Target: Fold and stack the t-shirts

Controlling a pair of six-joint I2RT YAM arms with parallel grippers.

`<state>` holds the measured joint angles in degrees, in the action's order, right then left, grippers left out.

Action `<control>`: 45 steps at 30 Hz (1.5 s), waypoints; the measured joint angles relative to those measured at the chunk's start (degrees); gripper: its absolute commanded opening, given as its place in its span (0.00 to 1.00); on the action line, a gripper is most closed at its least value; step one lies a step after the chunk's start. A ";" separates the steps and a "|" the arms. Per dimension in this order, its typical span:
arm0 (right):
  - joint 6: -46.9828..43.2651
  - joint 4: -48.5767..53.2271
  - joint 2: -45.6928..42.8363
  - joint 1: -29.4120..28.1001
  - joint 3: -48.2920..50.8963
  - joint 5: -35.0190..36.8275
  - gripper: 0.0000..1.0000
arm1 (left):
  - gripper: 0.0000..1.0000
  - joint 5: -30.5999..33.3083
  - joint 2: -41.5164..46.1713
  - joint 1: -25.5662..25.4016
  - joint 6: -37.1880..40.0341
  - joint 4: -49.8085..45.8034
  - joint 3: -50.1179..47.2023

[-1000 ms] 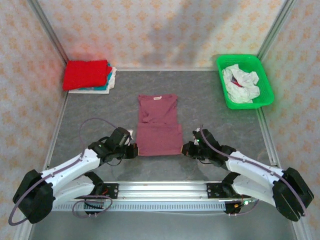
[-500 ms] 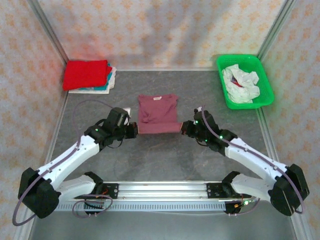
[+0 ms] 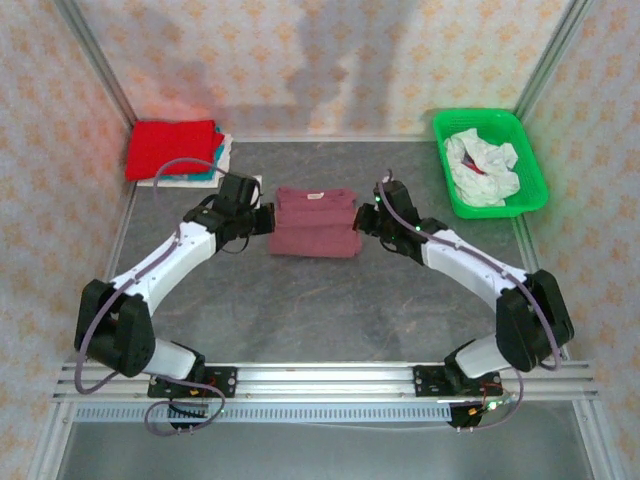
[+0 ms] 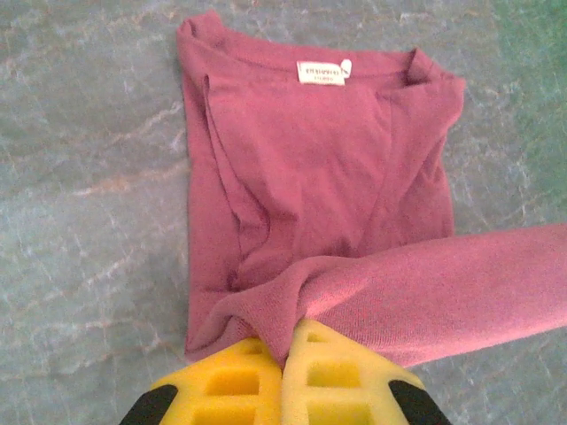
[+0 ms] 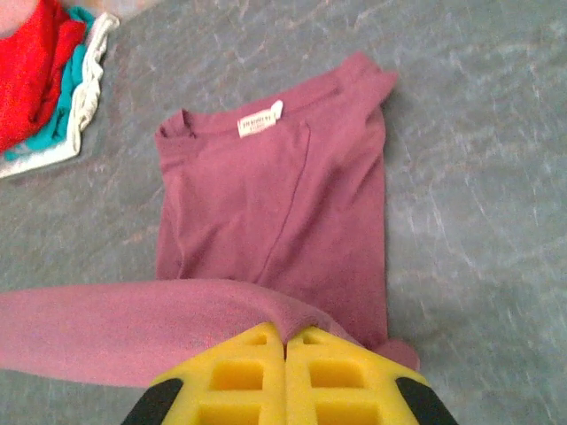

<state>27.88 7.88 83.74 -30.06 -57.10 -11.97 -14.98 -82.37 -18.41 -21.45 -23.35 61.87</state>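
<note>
Progress, done: a stack of folded t-shirts (image 3: 175, 150), red on top with teal and white edges beneath, lay in the far left corner of the tabletop (image 3: 330, 300)
Progress, in hand: the maroon t-shirt (image 3: 312, 222) lay at mid-tabletop, collar label up and sleeves turned in; its lower hem was held up over the body, so the crosswise fold was judged about half made
Progress, left: hem to be laid toward the collar, then the maroon t-shirt to go onto the stack; a crumpled white garment (image 3: 480, 165), probably another tee, waited in the green basket (image 3: 478, 113) at the far right
Grip, left: the left pincer (image 4: 283, 341) was fully closed, its yellow pads pinching the left corner of the raised hem
Grip, right: the right pincer (image 5: 285, 336) was fully closed on the hem's right corner
Cloth between grips: hem stretched as a band from one pincer to the other
</note>
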 measured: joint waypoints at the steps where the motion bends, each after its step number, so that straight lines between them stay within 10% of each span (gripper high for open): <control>1: -0.20 -0.04 0.85 0.31 -0.76 -0.07 0.00 | 0.00 -0.20 -0.68 0.33 0.22 0.09 0.70; 24: -4.20 1.11 10.88 4.59 -12.20 -1.92 0.00 | 0.00 -2.49 -11.50 3.65 2.73 0.81 12.76; 27: -4.87 1.57 15.76 5.79 -17.16 -2.43 0.28 | 0.01 -2.51 -17.20 4.46 3.63 0.74 18.49; 32: -7.48 6.38 30.12 8.35 -36.26 -2.67 0.48 | 0.57 -1.25 -31.87 7.15 5.01 -0.90 35.67; 37: -8.48 11.23 37.57 10.49 -46.86 -2.69 0.49 | 0.65 -0.13 -45.48 10.25 5.51 -3.48 52.92; 45: -7.15 6.86 23.58 6.12 -23.87 -7.37 0.32 | 0.50 -3.74 -33.92 8.94 4.33 1.95 28.94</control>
<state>20.73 14.74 107.33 -23.94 -80.97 -19.33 -18.72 -116.29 -9.47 -17.12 -21.41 90.80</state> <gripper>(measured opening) 0.379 0.533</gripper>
